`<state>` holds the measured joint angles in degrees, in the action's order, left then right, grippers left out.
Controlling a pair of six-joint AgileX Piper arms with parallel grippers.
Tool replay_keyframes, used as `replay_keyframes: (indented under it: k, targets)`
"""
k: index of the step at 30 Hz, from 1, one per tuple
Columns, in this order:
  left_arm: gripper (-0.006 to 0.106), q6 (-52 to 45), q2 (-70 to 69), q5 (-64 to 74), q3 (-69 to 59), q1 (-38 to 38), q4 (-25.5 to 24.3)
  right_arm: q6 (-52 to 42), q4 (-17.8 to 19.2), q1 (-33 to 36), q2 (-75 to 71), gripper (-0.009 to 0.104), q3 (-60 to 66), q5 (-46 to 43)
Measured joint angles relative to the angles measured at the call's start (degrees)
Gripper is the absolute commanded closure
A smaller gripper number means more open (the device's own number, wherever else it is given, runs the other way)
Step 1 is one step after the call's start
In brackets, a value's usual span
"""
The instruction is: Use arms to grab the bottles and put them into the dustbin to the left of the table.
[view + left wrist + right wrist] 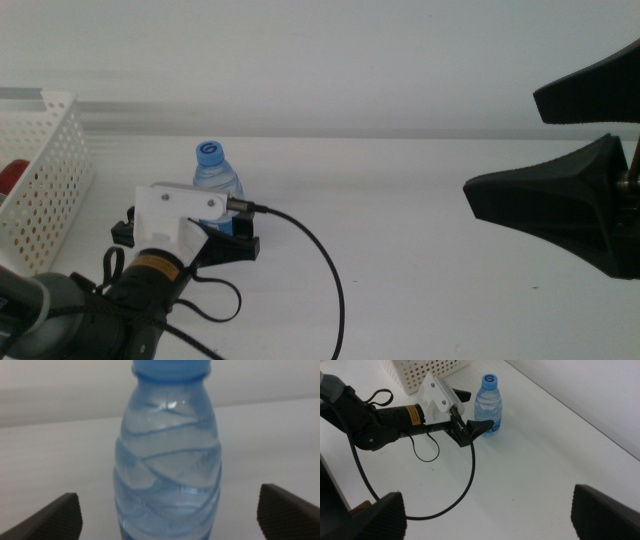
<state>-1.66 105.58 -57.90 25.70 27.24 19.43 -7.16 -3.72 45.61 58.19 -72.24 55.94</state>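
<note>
A small clear water bottle (217,180) with a blue cap stands upright on the white table, right of the dustbin (45,175), a white perforated basket. My left gripper (190,236) is low at the bottle's base, open, with one jaw on each side. In the left wrist view the bottle (167,460) fills the middle between the wide-apart jaws of the left gripper (167,495), and neither jaw touches it. My right gripper (500,145) hovers open at the right, well clear of the bottle. A red object (12,175) shows inside the dustbin.
The right wrist view shows the left arm (385,422), its looping black cable (465,480), the bottle (488,405) and the basket's corner (425,372). The right gripper (487,510) is open above bare white table. A wall runs behind the table.
</note>
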Motion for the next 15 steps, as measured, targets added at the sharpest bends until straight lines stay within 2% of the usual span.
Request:
replay_keyframes:
  k: [15]
  targets:
    - [0.007, -0.6, 4.6, 2.1, 6.2, -0.2, 0.7, 0.0, 0.0, 0.0, 0.0, 0.007, 0.0, 0.0]
